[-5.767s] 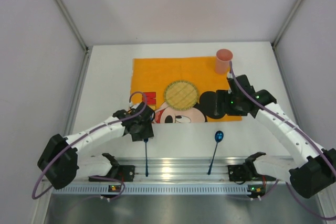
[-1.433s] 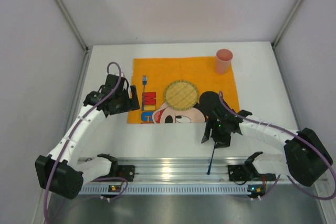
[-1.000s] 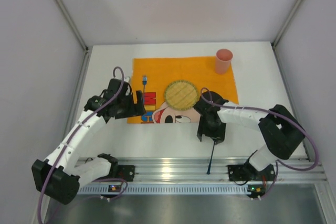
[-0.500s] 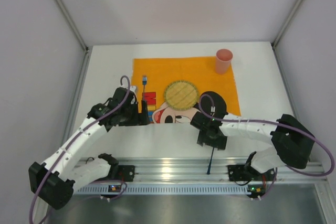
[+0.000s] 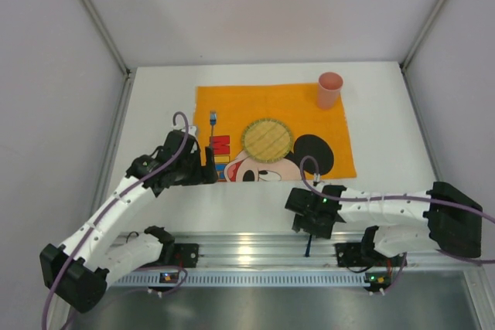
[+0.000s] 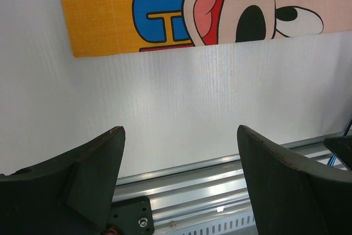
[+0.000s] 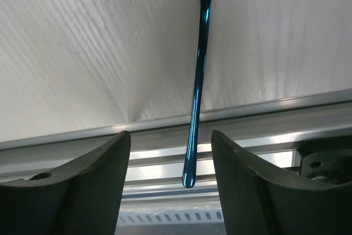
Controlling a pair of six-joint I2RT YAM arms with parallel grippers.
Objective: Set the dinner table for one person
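Observation:
The white dinner table (image 5: 155, 106) carries an orange mouse placemat (image 5: 232, 102). On the mat lie a yellow woven plate (image 5: 267, 137), a small blue fork (image 5: 212, 119) left of it, and a pink cup (image 5: 329, 90) at the far right corner. A blue spoon (image 7: 198, 81) lies at the near edge, its handle end (image 5: 308, 249) over the metal rail. My right gripper (image 5: 312, 223) (image 7: 170, 134) is open, its jaws straddling the handle without touching it. My left gripper (image 5: 207, 164) (image 6: 180, 130) is open and empty at the mat's near left corner (image 6: 110, 15).
An aluminium rail (image 5: 247, 253) (image 6: 220, 191) with both arm bases runs along the near edge. Grey walls enclose the table on three sides. The right arm's white links (image 5: 387, 206) lie low across the near right of the table.
The fork, earlier at the near edge, now lies on the mat. My right gripper has slid toward the rail along the spoon handle and its jaws have narrowed. The left gripper has risen and opened wider.

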